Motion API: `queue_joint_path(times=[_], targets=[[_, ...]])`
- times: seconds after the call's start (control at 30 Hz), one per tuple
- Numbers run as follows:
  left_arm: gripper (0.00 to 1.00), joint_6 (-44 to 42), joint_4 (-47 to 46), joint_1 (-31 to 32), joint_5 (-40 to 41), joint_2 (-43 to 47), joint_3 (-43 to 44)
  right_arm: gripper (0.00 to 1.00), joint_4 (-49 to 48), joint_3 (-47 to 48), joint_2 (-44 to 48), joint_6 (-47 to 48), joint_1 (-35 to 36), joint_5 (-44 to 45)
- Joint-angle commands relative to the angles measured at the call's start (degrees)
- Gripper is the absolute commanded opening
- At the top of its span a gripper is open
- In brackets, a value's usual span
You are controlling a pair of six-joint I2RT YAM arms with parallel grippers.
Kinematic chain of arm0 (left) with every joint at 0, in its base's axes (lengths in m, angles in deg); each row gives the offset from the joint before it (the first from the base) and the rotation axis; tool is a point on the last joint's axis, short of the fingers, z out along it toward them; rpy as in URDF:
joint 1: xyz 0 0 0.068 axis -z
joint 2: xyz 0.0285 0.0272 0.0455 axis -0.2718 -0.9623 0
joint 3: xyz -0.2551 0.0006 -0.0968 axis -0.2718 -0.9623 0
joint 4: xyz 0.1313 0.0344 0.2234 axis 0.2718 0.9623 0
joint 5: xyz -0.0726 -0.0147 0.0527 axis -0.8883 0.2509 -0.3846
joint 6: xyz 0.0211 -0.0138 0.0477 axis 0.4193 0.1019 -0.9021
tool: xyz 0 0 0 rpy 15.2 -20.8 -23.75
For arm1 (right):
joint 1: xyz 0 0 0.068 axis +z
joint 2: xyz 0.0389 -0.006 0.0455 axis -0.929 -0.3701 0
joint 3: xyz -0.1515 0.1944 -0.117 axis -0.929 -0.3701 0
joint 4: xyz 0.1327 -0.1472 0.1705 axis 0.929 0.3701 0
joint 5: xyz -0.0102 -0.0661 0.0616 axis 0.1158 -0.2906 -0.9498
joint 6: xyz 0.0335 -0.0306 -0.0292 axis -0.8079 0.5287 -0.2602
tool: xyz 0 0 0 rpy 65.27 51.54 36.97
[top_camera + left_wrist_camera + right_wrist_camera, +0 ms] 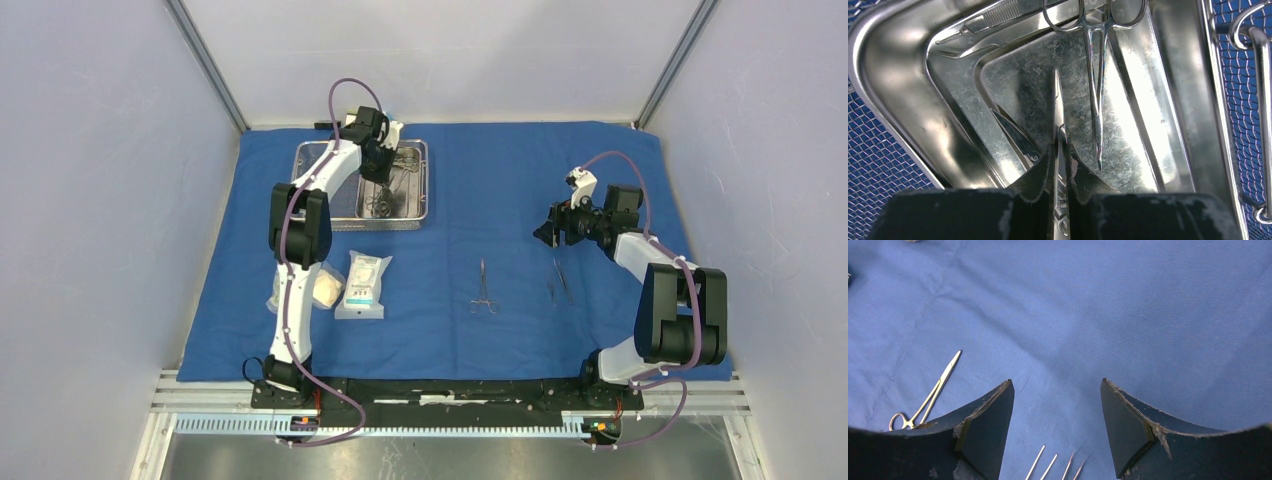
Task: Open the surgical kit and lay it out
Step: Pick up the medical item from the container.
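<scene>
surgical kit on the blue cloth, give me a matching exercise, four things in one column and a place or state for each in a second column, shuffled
Column one
1. left claw
2. right claw
3. white packet
4. ring-handled clamp

Column two
A. lying near the middle of the blue cloth
B. open, above bare cloth
C. on the cloth right beside the left arm
D. shut on a slim instrument inside the steel pan

Pairs: 1-D, 2-B, 3-C, 4-A
</scene>
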Motion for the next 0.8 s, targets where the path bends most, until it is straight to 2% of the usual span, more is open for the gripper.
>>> queue_joint_path(times=[0.0, 0.5, 0.77], targets=[[0.04, -2.9, 0.5, -0.3, 0.2, 1.9, 2.6, 0.71, -2.0, 0.4, 1.7, -0.7, -0.3, -1.3], [0.02, -2.7, -0.5, -0.3, -3.8, 6.1, 2.6, 0.71, -4.9, 0.0, 3.4, -3.8, 0.2, -1.5], [0.02, -3.2, -2.1, -0.4, -5.4, 10.2, 1.1, 0.71, -3.5, 3.2, 4.1, -2.7, 4.4, -0.7]])
